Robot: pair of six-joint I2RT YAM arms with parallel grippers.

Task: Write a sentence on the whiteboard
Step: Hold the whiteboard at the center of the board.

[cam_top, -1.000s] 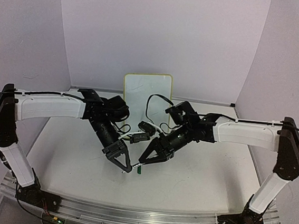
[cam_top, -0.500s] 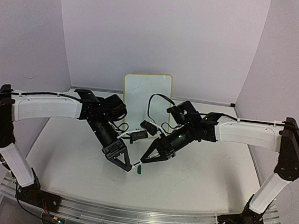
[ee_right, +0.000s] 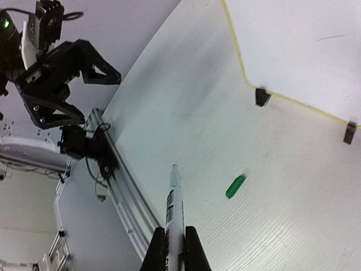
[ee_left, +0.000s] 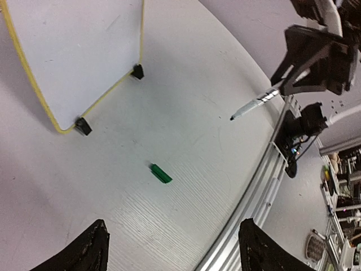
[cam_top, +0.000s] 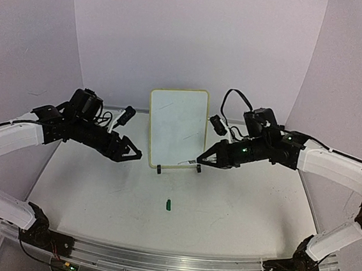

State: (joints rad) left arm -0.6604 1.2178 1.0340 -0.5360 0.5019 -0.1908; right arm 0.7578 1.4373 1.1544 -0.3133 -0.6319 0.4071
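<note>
The whiteboard (cam_top: 176,127) (ee_left: 79,51) (ee_right: 299,45), white with a thin yellow rim, stands upright at the table's middle back. Its face shows only faint marks; the sentence is not in view. My right gripper (cam_top: 204,160) (ee_right: 175,248) (ee_left: 279,87) hovers by the board's lower right corner, shut on a white marker pen (ee_right: 174,206) (ee_left: 252,105) with its tip bare. The pen's green cap (cam_top: 168,204) (ee_left: 160,173) (ee_right: 236,186) lies loose on the table in front of the board. My left gripper (cam_top: 130,151) (ee_left: 175,254) (ee_right: 104,101) hangs open and empty, left of the board.
The board rests on two small black feet (cam_top: 158,169) (ee_left: 83,126) (ee_right: 260,96). An aluminium rail (cam_top: 169,262) (ee_left: 265,192) runs along the table's near edge. Purple walls close in the back and both sides.
Both arms have drawn apart from the table's middle and risen. The left gripper opened and swung left. The right arm carried the pen up to the board; the cap stayed on the table.
</note>
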